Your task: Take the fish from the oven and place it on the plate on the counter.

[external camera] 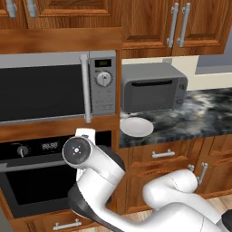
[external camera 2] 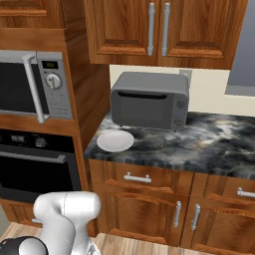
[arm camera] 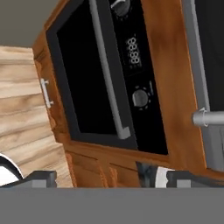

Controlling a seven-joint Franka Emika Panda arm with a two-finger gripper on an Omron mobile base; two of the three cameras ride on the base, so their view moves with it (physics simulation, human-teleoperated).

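- From the hand camera I see the jaws [arm camera: 109,178] released, the two dark finger tips standing wide apart with nothing between them.
- Ahead of the jaws is the oven [arm camera: 94,74], its black glass door shut. The view is rolled, so the long silver bar handle [arm camera: 107,72] runs steeply up the picture.
- Beyond the handle, on the oven's black panel, I can see the digital display [arm camera: 134,51] and a round knob [arm camera: 140,98]; a second knob sits at the top edge.
- The jaws are apart from the door and touch nothing.
- I cannot see the fish; with the door shut the oven's inside is hidden.
- In the left base view the arm's white wrist [external camera: 78,152] stands in front of the oven's control panel, covering part of it.
- The microwave [external camera: 54,86] with its vertical handle sits directly above the oven.
- The plate [external camera: 136,126] lies on the tabletop [external camera: 204,115], up and off to the right of the jaws, well apart from them. It is bare.
- The plate sits just in front of a grey boxy appliance [external camera 2: 149,99], near the tabletop's left end beside the oven column.
- Brown wooden drawers [external camera 2: 137,178] with silver handles run under the tabletop.
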